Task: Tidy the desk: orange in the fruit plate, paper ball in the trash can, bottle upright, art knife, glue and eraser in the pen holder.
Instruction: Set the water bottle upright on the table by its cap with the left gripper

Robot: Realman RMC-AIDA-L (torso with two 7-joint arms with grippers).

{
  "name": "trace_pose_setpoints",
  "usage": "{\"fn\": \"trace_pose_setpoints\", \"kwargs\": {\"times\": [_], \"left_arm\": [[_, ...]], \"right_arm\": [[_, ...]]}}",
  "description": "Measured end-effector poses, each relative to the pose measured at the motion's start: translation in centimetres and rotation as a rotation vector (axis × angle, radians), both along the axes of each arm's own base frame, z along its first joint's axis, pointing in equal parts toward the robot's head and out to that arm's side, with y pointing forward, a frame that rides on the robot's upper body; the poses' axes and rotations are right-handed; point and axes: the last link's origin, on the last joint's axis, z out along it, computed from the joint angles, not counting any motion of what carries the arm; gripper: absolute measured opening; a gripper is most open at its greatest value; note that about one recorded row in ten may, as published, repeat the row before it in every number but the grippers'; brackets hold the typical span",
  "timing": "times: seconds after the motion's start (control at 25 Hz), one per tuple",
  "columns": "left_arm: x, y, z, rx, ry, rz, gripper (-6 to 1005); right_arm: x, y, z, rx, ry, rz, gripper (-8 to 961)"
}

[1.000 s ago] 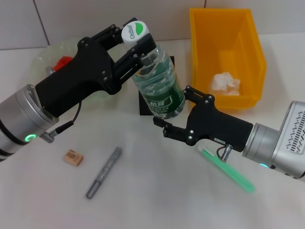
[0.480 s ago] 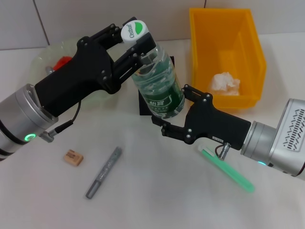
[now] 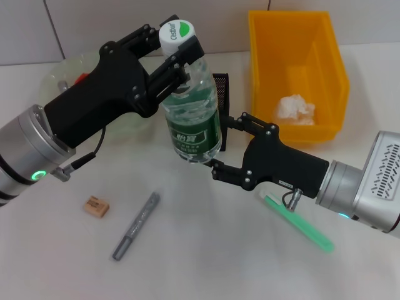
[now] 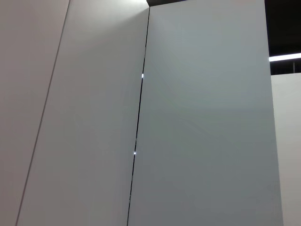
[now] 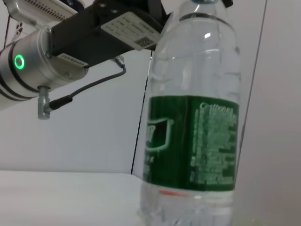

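So at this point we had the orange bin (image 3: 325,69) sitting in the upper right of the head view with the paper ball (image 3: 296,109) already inside it. The pale fruit plate (image 3: 59,75) was in the upper left, mostly hidden behind our left arm, with something red-orange in it that looked like the orange (image 3: 80,79), though we couldn't be sure.

The bottle (image 3: 189,119) was in the upper middle, close to upright. Our left gripper (image 3: 177,53) was clenched on its neck just under the white cap. Our right gripper (image 3: 228,145) sat just beside the lower body with its fingers spread and not gripping. We couldn't tell for sure if the bottle's base (image 5: 186,212) was touching the table.

The black pen holder (image 3: 220,94) stood just behind the bottle. Still on the table were the green glue (image 3: 299,222) at lower right, the grey art knife (image 3: 136,226) at lower middle and the eraser (image 3: 96,206) at lower left.

For doing this step well, we figured: get the base flat first, let go of the neck slowly, and keep the right fingers nearby as a guard against tipping.
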Motion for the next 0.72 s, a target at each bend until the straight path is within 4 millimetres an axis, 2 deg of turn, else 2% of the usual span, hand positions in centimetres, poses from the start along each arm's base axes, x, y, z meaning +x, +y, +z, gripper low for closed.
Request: {"fn": "trace_pose_setpoints", "kwargs": {"times": [0.72], "left_arm": [[-0.5, 0.2, 0.5, 0.031, -0.002, 0.019, 476]], "right_arm": [[1.8, -1.5, 0.1, 0.01, 0.008, -0.071, 766]]}}
